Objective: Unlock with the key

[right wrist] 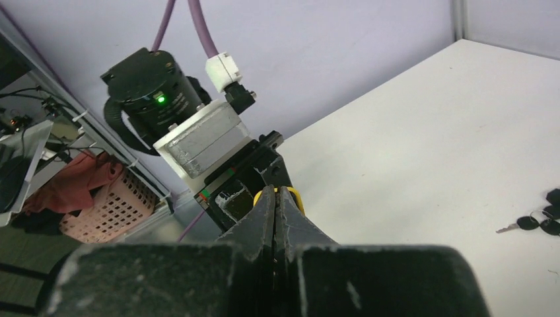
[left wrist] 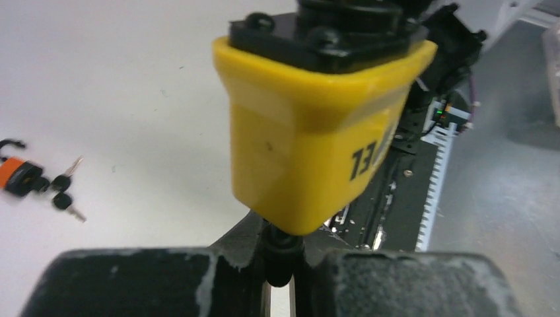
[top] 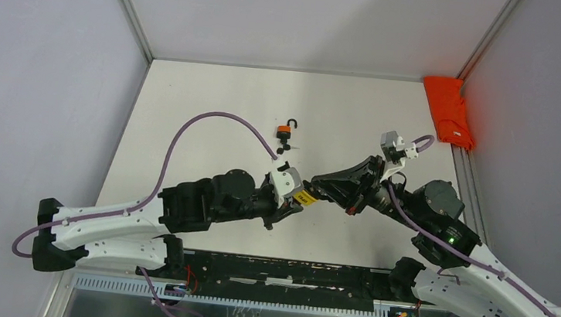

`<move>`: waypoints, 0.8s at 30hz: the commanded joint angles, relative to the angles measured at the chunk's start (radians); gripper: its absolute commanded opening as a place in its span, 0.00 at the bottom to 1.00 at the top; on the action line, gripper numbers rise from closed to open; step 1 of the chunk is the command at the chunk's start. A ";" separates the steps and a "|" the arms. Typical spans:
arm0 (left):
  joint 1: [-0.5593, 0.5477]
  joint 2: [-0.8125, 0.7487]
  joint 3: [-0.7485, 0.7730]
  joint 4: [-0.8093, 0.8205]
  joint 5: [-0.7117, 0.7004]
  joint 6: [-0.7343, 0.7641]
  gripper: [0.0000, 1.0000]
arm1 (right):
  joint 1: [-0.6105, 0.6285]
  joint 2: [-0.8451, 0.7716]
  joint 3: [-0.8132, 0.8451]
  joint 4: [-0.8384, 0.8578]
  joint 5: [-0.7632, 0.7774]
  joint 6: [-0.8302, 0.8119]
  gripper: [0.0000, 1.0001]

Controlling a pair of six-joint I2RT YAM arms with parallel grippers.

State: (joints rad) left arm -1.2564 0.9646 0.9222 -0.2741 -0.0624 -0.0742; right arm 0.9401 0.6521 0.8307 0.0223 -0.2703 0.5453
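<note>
The white table carries little; the action sits above its near middle, where the 2 arms meet tip to tip. Between them hangs the yellow lock, off the surface, its long axis in line with the left gripper and its narrow end pointing straight into that claw. The left fingers sit clamped on a black stub under that end, probably the key's head, so a turn would have to run about this axis. The right gripper meets the far end with fingers pressed together; whether it pinches anything I cannot tell. Farther back lie an orange padlock and spare keys. The yellow body reads "13".
</note>
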 commanded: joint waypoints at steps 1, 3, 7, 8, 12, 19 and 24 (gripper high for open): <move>0.013 -0.008 0.032 0.041 -0.257 -0.012 0.04 | 0.010 -0.010 -0.023 0.049 0.031 0.039 0.00; 0.012 -0.029 0.008 0.069 -0.288 -0.016 0.04 | 0.011 -0.004 -0.047 0.052 0.046 0.046 0.00; 0.012 -0.085 -0.037 0.128 -0.389 -0.035 0.03 | 0.011 0.011 -0.094 0.054 0.069 0.078 0.00; 0.012 -0.094 -0.043 0.132 -0.425 -0.036 0.03 | 0.011 0.017 -0.106 0.050 0.077 0.085 0.00; 0.012 -0.098 -0.075 0.148 -0.624 -0.018 0.04 | 0.011 0.037 -0.151 0.044 0.105 0.120 0.00; 0.012 0.027 -0.129 0.305 -0.982 0.009 0.04 | 0.011 0.103 -0.240 0.068 0.134 0.151 0.00; 0.015 0.240 -0.103 0.373 -1.147 0.054 0.03 | 0.011 0.179 -0.262 0.037 0.175 0.158 0.00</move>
State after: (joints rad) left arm -1.2495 1.0939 0.7589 -0.1101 -0.9066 -0.0269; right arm 0.9459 0.7830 0.5884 0.1169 -0.0967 0.6819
